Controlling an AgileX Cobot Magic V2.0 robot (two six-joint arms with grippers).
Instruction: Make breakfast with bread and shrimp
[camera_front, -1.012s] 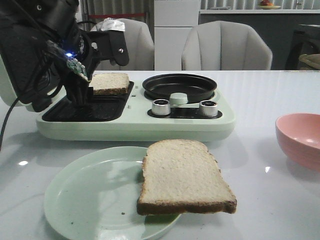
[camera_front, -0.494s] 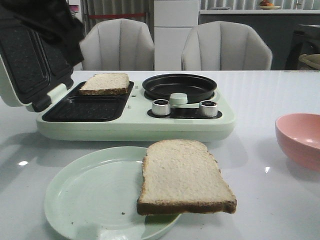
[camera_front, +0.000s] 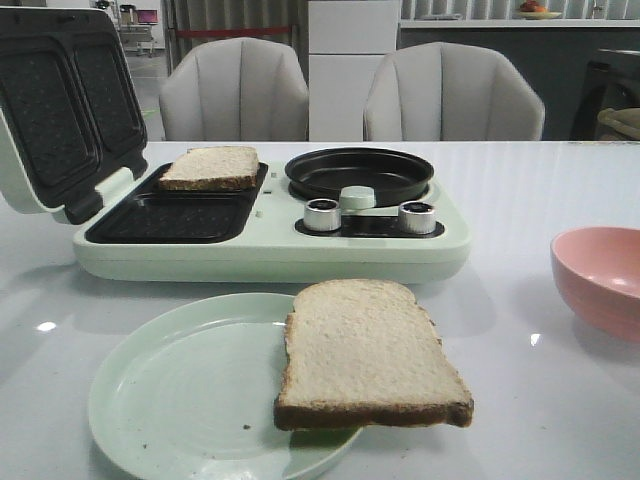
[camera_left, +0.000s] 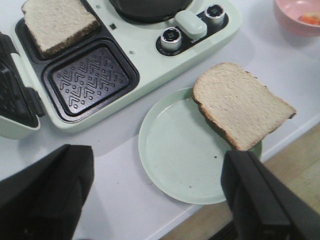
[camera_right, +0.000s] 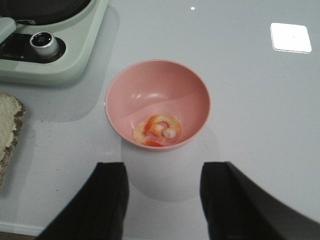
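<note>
Bread first, from the front view: one slice (camera_front: 210, 167) sits in the far well of the open sandwich maker (camera_front: 270, 235), where my left arm stood over it a second ago; that arm has since lifted clear out of this view. The near well beside it is bare. The second slice (camera_front: 365, 352) lies on the pale green plate (camera_front: 170, 390), overhanging its rim toward the pink bowl (camera_front: 600, 280). So I judge the first slice placed and released.

Left wrist view: my left claw (camera_left: 150, 195) hangs high over the desk (camera_left: 115, 200), spread wide and holding nothing, with the plate and its slice between the two fingers' lines of sight.

Right wrist view: my right claw (camera_right: 162, 200) is also wide and empty, poised above the bowl. The shrimp (camera_right: 157, 130) lies curled in the bowl's bottom, orange with pale patches, untouched.

My guess is the shrimp or the second slice comes next; either claw is free for it.
</note>
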